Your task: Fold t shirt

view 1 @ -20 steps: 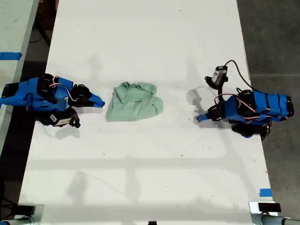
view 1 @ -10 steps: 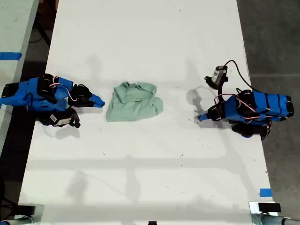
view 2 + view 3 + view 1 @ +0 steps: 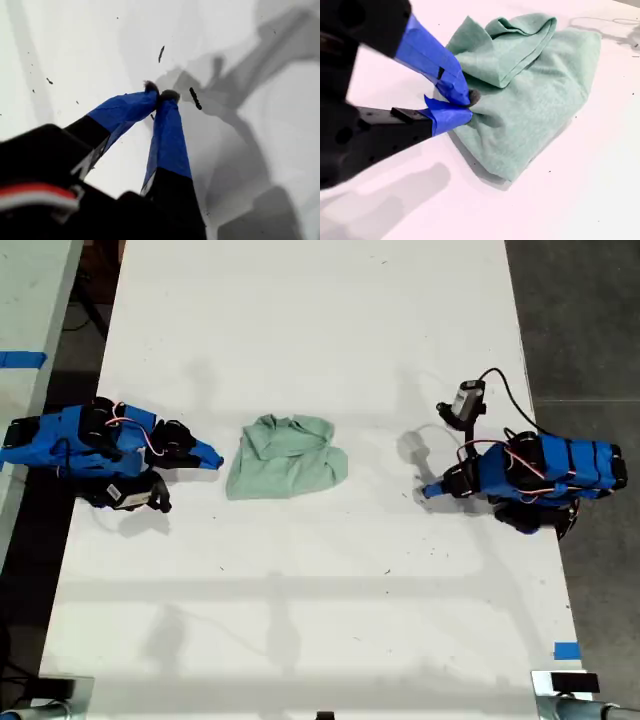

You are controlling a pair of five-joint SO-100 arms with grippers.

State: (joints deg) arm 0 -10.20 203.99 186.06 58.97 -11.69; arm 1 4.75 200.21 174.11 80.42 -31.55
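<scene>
Exterior view shows the wrinkled pale mint-green cloth t shirt (image 3: 286,457) folded into a compact bundle mid-table (image 3: 320,330). My second gripper (image 3: 465,106), jaws together, sits beside its edge; my first gripper (image 3: 160,95), jaws pressed together, rests well apart, suggesting folding is finished.

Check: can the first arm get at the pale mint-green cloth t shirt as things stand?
Probably yes. My first end effector, shut over bare white table, sits at the exterior view's right. Nothing lies between it and the wrinkled mint-green t shirt. Whether its reach covers that gap I can't tell.
</scene>
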